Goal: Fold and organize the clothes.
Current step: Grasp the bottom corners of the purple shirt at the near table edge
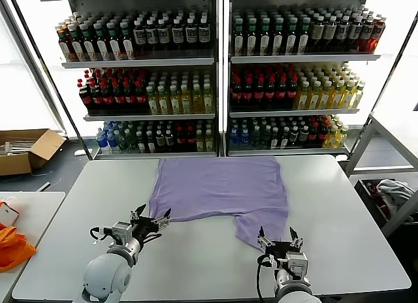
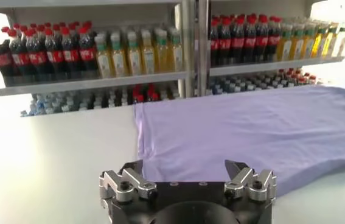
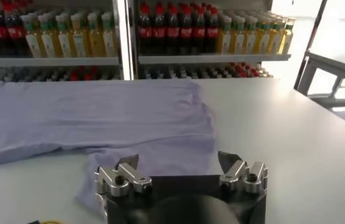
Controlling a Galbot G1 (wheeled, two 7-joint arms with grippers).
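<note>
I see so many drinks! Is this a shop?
Probably a mock shop or test room, not a real one. Shelves full of bottled drinks stand behind a plain white table where a purple T-shirt lies spread, and a cardboard box sits on the floor.

The worktop (image 1: 339,205) lies bare on both sides of the lavender T-shirt (image 1: 222,189), giving open passage along its left stretch and its right stretch. The near strip between the two grippers is also bare, under the shirt's near hem. The left gripper (image 1: 151,223), jaws wide apart, sits just at the shirt's near left corner; the right gripper (image 1: 279,239), also spread wide, sits at the near edge of the sleeve that hangs toward the robot. The shirt lies flat and low, no barrier to a pass above it. Beyond the far edge, bottle shelves (image 1: 215,61) close off the back. A metal frame (image 1: 379,140) stands off the right side.
</note>
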